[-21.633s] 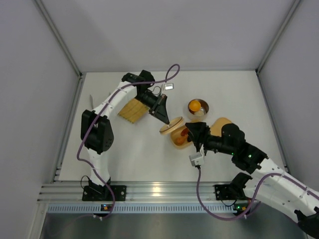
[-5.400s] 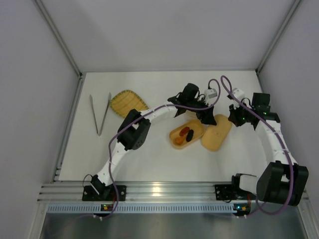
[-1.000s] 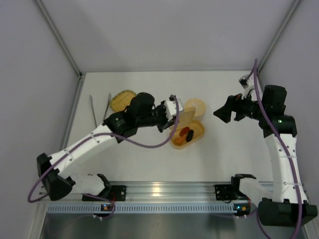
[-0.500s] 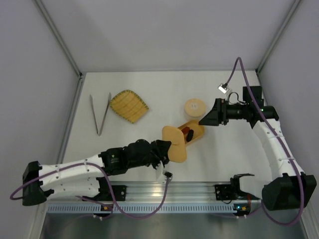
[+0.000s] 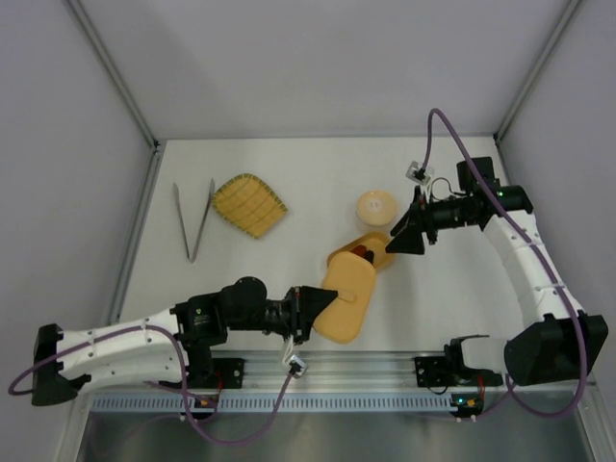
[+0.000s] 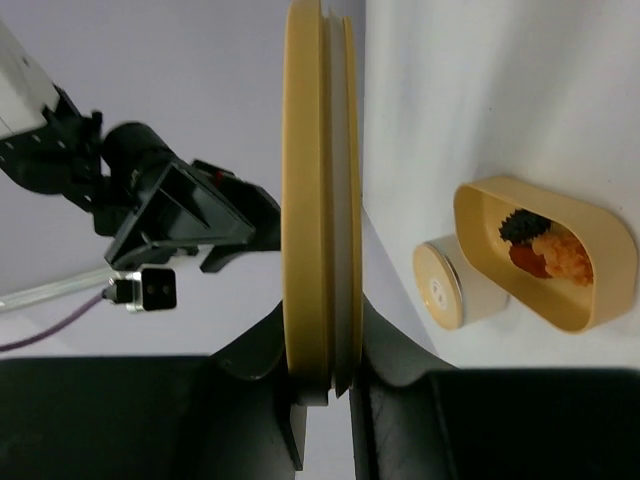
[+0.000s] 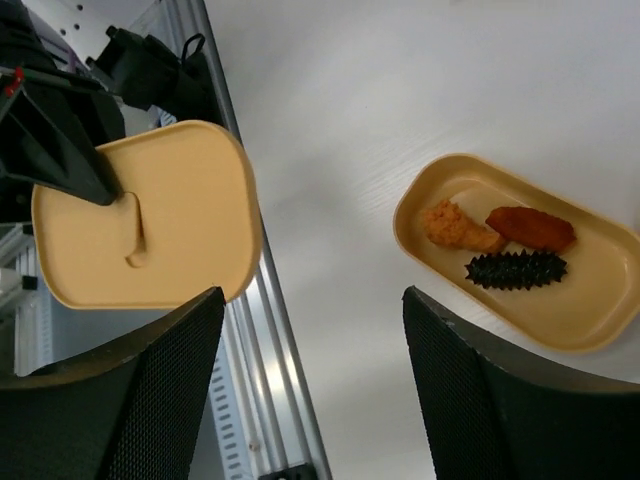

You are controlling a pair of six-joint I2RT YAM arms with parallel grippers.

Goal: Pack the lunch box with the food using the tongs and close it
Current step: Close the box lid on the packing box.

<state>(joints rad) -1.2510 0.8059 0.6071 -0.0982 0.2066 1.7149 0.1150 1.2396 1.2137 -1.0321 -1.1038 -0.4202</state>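
My left gripper (image 5: 316,299) is shut on the left edge of the tan-orange lid (image 5: 346,302), which it holds above the table just in front of the lunch box (image 5: 346,257). In the left wrist view the lid (image 6: 318,190) stands edge-on between my fingers (image 6: 392,352). The open lunch box (image 7: 520,262) holds the food: an orange piece (image 7: 455,226), a red-brown piece (image 7: 531,228) and a dark spiky piece (image 7: 515,268). At the box's far right end my right gripper (image 5: 397,241) hangs open and empty. The silver tongs (image 5: 192,219) lie at the far left.
A round steel bowl with a tan lid (image 5: 376,205) stands just behind the box. The woven yellow tray (image 5: 249,205) lies right of the tongs. Close below the held lid runs the aluminium rail (image 5: 318,371) at the near edge.
My left arm has carried the lid from the back left of the box round to its near side and laid it flatter. The right gripper has come in left to the box's end.
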